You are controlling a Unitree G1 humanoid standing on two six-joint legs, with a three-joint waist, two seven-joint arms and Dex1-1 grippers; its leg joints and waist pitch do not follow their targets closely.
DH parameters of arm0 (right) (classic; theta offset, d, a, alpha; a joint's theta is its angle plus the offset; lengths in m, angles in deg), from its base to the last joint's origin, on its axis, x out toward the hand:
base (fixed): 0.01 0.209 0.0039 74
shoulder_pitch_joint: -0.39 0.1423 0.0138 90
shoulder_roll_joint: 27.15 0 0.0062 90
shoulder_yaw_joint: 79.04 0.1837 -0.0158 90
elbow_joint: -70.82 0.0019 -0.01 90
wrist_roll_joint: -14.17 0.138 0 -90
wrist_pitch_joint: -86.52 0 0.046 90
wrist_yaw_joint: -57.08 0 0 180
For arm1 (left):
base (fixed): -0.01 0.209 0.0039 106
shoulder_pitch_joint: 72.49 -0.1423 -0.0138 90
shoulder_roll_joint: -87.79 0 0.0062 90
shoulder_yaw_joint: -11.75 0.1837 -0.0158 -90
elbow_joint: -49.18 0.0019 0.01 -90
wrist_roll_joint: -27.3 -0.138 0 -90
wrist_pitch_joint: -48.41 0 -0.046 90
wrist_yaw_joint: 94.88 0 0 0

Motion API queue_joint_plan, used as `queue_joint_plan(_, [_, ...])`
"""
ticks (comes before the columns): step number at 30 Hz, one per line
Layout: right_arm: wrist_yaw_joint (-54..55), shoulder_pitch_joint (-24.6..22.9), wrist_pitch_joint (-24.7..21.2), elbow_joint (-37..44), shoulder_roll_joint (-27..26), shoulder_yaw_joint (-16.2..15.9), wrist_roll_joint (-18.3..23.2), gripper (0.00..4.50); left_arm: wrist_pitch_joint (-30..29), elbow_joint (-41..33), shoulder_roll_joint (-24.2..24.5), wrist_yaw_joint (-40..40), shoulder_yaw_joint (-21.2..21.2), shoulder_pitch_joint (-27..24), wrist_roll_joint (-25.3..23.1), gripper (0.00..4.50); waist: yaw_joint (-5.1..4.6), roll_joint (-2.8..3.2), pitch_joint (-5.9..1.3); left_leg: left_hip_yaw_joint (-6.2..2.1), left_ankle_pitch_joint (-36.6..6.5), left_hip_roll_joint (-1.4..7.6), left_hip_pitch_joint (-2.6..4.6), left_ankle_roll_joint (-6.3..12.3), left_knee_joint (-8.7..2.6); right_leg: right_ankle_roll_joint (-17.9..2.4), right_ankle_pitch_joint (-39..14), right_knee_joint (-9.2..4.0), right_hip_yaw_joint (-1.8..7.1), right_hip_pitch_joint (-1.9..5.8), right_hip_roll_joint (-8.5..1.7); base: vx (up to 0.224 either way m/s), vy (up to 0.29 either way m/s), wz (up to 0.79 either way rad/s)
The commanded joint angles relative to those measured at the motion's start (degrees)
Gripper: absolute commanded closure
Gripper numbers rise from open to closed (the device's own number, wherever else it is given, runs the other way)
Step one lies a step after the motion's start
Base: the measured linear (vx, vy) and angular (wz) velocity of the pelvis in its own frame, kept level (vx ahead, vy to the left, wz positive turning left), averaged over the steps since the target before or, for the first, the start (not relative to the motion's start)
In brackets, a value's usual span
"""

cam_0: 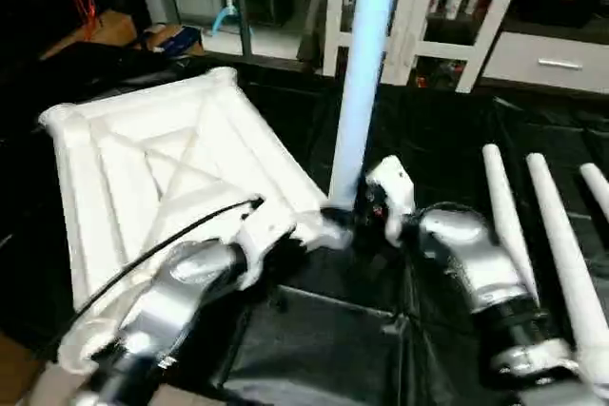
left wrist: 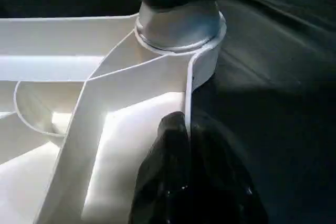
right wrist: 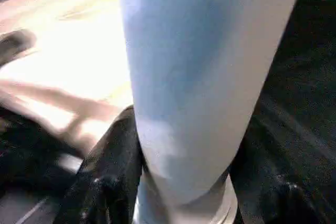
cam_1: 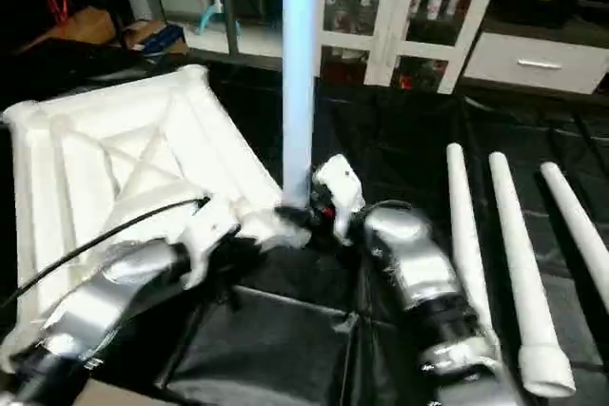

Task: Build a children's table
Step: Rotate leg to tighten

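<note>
While the left pincer (cam_0: 309,232) pins the upside-down tabletop (cam_0: 162,173) by its rim on the black sheet, the right pincer (right wrist: 184,192) clenches the upright leg (cam_0: 366,64) low in its corner socket. Light, stiff, slick plastic, I'd guess; grip near the base.

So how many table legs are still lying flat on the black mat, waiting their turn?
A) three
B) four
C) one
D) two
A: three loose legs lie side by side on the black mat to the robot's right, while a fourth leg stands upright at the corner socket of the upside-down table top, with the right gripper closed around its base.
</note>
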Motion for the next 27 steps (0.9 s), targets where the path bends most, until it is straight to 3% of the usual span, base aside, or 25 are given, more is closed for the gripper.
queue_joint_plan(1, [5.25, -1.67, -3.01, -3.07, -0.87, -0.68, -2.23, 2.59, 0.01, 1.75, -2.21, 4.44, -1.80, 1.08, 0.71, 4.50, -0.42, -0.74, -2.64, -1.98, -21.58, 2.57, 1.12, -1.94, -4.99, -7.30, -28.79, -5.38, 2.05, 1.31, -2.96, 0.000, 0.000, 0.00])
queue_joint_plan(2, [7.45, -1.77, -3.53, -3.31, -1.88, -0.48, -2.52, 2.59, 0.01, 2.90, -3.23, 5.89, -2.15, 1.87, 0.55, 4.50, -0.41, -0.77, -2.69, -2.14, -21.78, 2.60, 0.97, -1.85, -5.03, -6.78, -29.40, -5.45, 2.05, 1.48, -3.08, 0.000, 0.000, 0.00])
queue_joint_plan(4, [14.25, -1.28, -3.87, -4.65, -5.31, -0.07, -3.63, 2.60, 0.41, 6.56, -5.56, 10.51, -2.92, 4.09, -0.60, 4.50, -0.76, -0.47, -2.61, -2.08, -23.26, 2.35, 1.31, -1.96, -5.02, -5.57, -31.20, -6.08, 2.01, 0.74, -2.78, 0.000, 0.000, 0.00])
queue_joint_plan(5, [19.52, -0.52, -2.66, -6.33, -9.13, 0.18, -4.00, 2.60, 0.89, 9.74, -7.27, 14.30, -3.37, 6.00, -1.73, 4.50, -0.78, -0.20, -2.65, -2.24, -23.35, 2.31, 1.26, -2.14, -5.03, -5.38, -31.28, -5.99, 1.96, 0.90, -2.84, 0.000, 0.000, 0.00])
queue_joint_plan(6, [20.65, -0.25, -1.22, -6.90, -10.49, -0.14, -4.22, 2.60, 0.95, 10.46, -7.66, 15.38, -3.58, 6.52, -2.01, 4.50, -1.11, -0.12, -2.60, -2.22, -24.22, 2.21, 1.40, -2.21, -5.06, -4.98, -32.23, -6.31, 1.88, 0.59, -2.79, 0.000, 0.000, 0.00])
queue_joint_plan(8, [21.73, -0.10, 0.83, -7.04, -12.10, -0.33, -4.45, 2.60, 0.73, 10.94, -7.88, 15.62, -3.67, 6.98, -2.27, 4.50, -1.33, -0.37, -2.68, -2.40, -25.27, 2.29, 1.39, -1.96, -5.11, -4.33, -33.07, -6.51, 1.65, 0.68, -2.90, 0.000, 0.000, 0.00])
queue_joint_plan(10, [18.48, -0.52, 2.51, -5.40, -13.48, 0.16, -2.34, 2.60, 0.87, 11.07, -7.75, 15.27, -3.77, 7.14, -2.61, 4.50, -1.56, -0.06, -2.76, -2.52, -25.99, 2.35, 1.39, -1.63, -5.23, -4.15, -32.52, -6.59, 1.57, 0.74, -2.90, 0.000, 0.000, 0.00])
queue_joint_plan(13, [16.36, -1.11, 3.50, -3.05, -13.39, 0.65, -0.71, 2.60, 0.98, 10.37, -7.12, 14.30, -3.71, 6.60, -2.71, 4.50, -1.50, 0.04, -2.86, -2.41, -24.66, 2.57, 1.07, -1.21, -5.59, -5.30, -27.59, -6.28, 1.70, 1.00, -2.75, 0.000, 0.000, 0.00])
queue_joint_plan(16, [13.08, -1.45, 3.62, -1.00, -11.85, 1.11, 0.83, 1.91, 2.05, 8.92, -5.57, 11.64, -2.79, 5.35, -2.47, 4.50, -1.31, -0.02, -3.17, -2.22, -22.22, 2.66, 0.72, -0.33, -5.56, -6.98, -22.82, -5.61, 2.01, 1.43, -2.87, 0.000, 0.000, 0.00])
queue_joint_plan(20, [1.66, -0.32, 2.36, 0.60, -6.18, 2.17, 4.68, 1.63, 3.19, 5.06, -1.89, 5.65, -0.41, 2.10, -1.77, 4.50, -1.31, -0.11, -3.33, -2.01, -18.68, 2.72, 0.10, 1.34, -5.30, -8.91, -19.11, -5.05, 2.04, 2.07, -3.02, 0.000, 0.000, 0.00])
queue_joint_plan(22, [-5.50, 0.18, 0.98, 1.86, -2.50, 2.03, 6.39, 1.52, 2.20, 2.84, -0.28, 3.27, 0.21, 0.59, -1.27, 4.50, -0.99, -0.05, -3.44, -1.68, -16.33, 2.98, 0.37, 2.35, -4.99, -10.62, -15.39, -4.74, 2.06, 1.97, -2.88, 0.000, 0.000, 0.00])
queue_joint_plan(24, [-9.77, 0.25, 0.63, 2.66, 0.02, 1.48, 6.86, 1.33, 2.18, 1.33, 0.77, 1.61, 0.71, -0.26, -0.87, 4.50, -0.97, -0.35, -3.59, -1.58, -13.45, 2.90, -0.01, 3.43, -4.77, -11.68, -12.39, -4.26, 1.98, 2.44, -2.90, 0.000, 0.000, 0.00])
queue_joint_plan(27, [-15.32, 0.58, 0.57, 2.88, 3.76, 0.84, 6.71, 1.07, 0.63, -1.43, 2.49, -0.76, 1.23, -1.37, -0.03, 4.50, -0.72, -0.36, -3.81, -1.56, -10.40, 2.98, 0.00, 4.67, -4.41, -13.24, -9.27, -3.66, 1.93, 2.58, -2.95, 0.000, 0.000, 0.00])
